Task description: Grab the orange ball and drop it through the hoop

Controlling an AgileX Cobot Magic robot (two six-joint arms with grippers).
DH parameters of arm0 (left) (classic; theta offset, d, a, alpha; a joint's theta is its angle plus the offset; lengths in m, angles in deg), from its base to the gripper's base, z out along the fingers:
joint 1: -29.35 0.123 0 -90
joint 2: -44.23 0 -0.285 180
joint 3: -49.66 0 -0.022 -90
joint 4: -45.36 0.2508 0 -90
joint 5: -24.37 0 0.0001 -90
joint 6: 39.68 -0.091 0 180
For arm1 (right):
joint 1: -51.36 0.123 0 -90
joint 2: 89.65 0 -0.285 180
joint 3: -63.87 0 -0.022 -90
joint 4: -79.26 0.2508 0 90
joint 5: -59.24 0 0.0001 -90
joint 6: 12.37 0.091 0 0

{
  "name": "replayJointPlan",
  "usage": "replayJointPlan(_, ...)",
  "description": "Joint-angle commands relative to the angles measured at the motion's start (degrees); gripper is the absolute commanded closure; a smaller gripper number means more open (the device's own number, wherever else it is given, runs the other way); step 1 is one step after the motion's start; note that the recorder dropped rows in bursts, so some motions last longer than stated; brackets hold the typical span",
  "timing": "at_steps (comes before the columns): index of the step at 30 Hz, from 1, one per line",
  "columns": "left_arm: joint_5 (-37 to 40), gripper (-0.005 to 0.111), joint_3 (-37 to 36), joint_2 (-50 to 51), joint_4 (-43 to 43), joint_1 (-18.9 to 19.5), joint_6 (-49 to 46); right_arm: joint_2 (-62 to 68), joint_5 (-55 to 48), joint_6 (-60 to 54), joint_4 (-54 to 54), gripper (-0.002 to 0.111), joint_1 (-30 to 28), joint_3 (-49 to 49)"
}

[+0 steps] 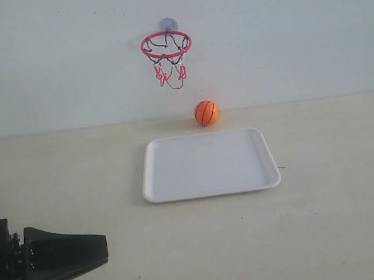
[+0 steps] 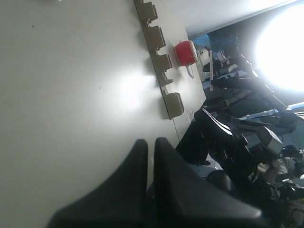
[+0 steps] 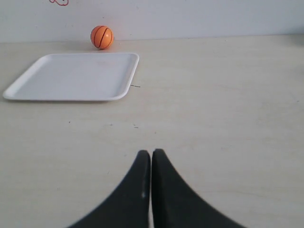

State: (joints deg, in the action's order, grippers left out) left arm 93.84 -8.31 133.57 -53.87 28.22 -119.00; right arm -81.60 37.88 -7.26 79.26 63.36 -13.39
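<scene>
The orange ball (image 1: pixel 206 113) rests on the table against the back wall, just behind the white tray (image 1: pixel 178 181), and shows far off in the right wrist view as the orange ball (image 3: pixel 101 37). The hoop (image 1: pixel 166 46), with its red ring and string net, hangs on the wall above and slightly left of the ball. My left gripper (image 1: pixel 103 247) sits shut and empty at the front left corner, far from the ball; in its wrist view the left gripper (image 2: pixel 150 141) holds nothing. My right gripper (image 3: pixel 151 152) is shut, empty, low over the table; the exterior view does not show it.
The white tray (image 3: pixel 28 85) lies flat in the table's middle, with nothing on it. In the left wrist view a table edge with notched brackets (image 2: pixel 164 71), a red object (image 2: pixel 185 51) and dark equipment lie beyond it.
</scene>
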Motion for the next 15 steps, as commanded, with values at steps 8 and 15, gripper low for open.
replayJointPlan(8, 0.5, 0.103, -0.3, -0.6, -0.7, -0.1, -0.7, -0.3, 0.4, -0.1, -0.5, 0.108, 0.0, 0.0)
replayJointPlan(15, 0.5, 0.103, -0.3, -1.3, -0.7, -0.1, -0.7, -0.3, 0.4, -0.1, -0.5, 0.108, 0.0, 0.0)
